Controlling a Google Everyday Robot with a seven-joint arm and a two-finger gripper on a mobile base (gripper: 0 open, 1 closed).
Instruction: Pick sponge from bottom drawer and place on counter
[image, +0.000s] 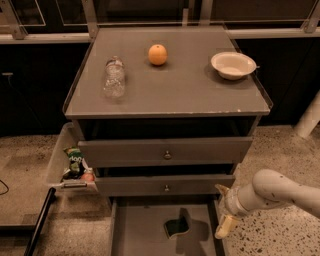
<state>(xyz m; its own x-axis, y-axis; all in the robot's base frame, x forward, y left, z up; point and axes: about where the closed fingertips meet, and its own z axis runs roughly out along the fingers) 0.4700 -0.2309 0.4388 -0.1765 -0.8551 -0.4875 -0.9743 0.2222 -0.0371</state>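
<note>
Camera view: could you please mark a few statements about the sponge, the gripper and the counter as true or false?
1. The sponge lies in the bottom drawer. True.
2. The gripper is shut on the sponge. False: it is open, by the bottom drawer's right side, apart from the sponge.
3. An orange sits on the counter. True.
4. The white bowl is inside the bottom drawer. False: it stands on the counter, towards its right rear corner.

Speckled floor (25, 160) at lower left and right, dark panels (30, 85) below a pale rail (40, 38) across the top; pincer (223, 210) lower right.
</note>
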